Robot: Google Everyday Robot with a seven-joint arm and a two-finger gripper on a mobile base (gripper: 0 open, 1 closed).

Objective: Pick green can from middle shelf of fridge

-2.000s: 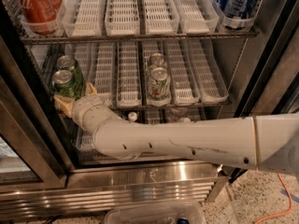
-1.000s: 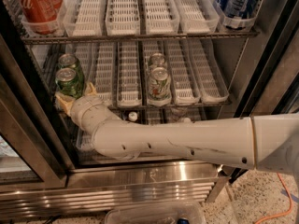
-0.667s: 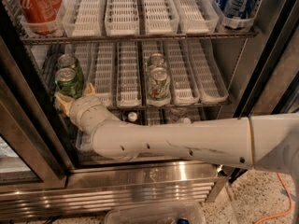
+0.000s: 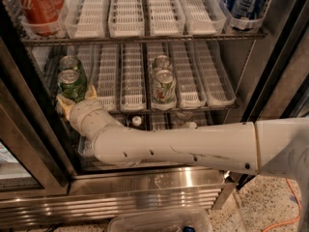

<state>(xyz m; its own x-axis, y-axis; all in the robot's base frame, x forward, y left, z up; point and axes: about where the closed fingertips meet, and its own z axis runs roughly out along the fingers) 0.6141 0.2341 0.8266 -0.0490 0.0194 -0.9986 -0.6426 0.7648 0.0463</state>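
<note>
One green can (image 4: 71,82), upright at the middle shelf's (image 4: 203,108) left front, is at your pincer (image 4: 76,98); grip state cannot be told.

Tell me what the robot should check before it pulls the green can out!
1. Gripper is at the front green can, in the left lane of the middle shelf: ok.
2. Grip is tight on the can: cannot tell.
3. Can stands upright: ok.
4. Second green can right behind it will not get dragged along: cannot tell.
5. Pale cans are a few lanes away from the arm's path: ok.
6. Way out of the fridge at the front is open: ok.
</note>
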